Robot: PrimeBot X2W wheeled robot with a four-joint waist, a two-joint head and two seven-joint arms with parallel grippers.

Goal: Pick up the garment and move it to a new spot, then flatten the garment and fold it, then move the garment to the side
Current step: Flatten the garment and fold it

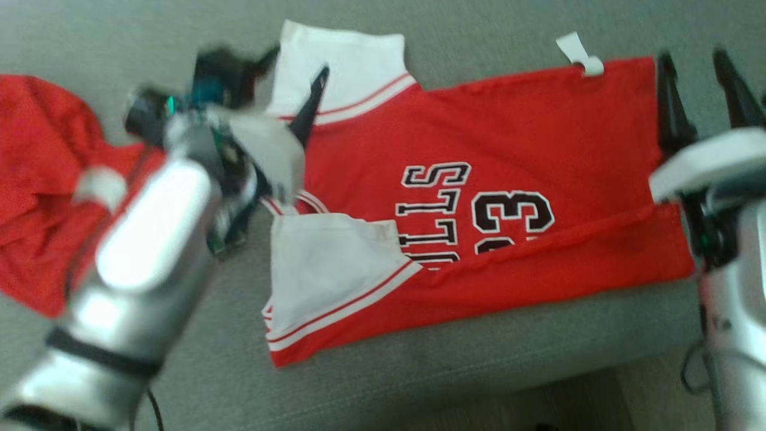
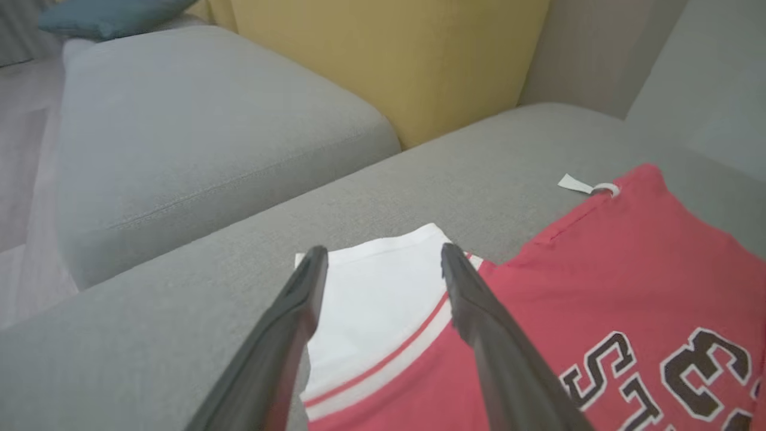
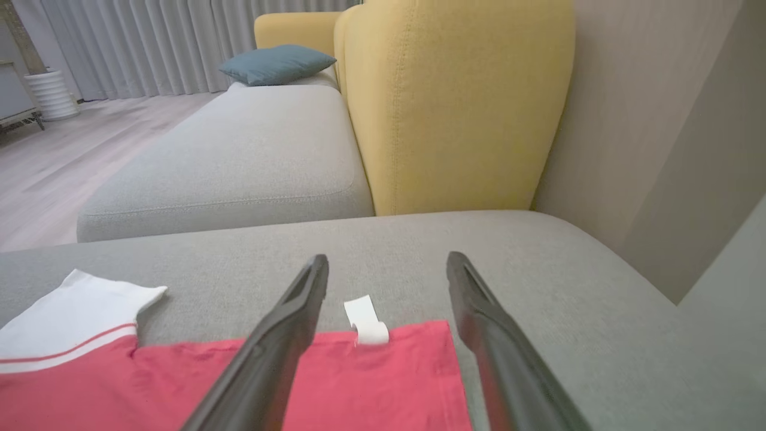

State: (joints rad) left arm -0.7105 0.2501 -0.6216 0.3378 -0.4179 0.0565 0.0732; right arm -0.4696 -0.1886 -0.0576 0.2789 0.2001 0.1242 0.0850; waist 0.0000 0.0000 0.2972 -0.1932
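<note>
Grey sofa seat (image 1: 419,371) carries the red jersey (image 1: 538,137) stretched sideways: left gripper (image 2: 383,251), released and empty, apparently over a white sleeve (image 2: 371,299); right gripper (image 1: 691,60), likewise released, at the hem (image 1: 649,120).

This is a home living room. A wide grey fabric sofa (image 3: 419,251) runs in sections, with a second grey seat (image 3: 239,155) beyond its far edge and a padded mustard-yellow backrest (image 3: 455,108) rising between them. A teal cushion (image 3: 275,63) rests at the far end of that second seat. Behind it, floor-length grey curtains (image 3: 149,42) hang over pale wood flooring (image 3: 72,155), beside a white ribbed pot (image 3: 52,93). A red sports jersey (image 1: 508,149) lies spread on the near seat.
</note>
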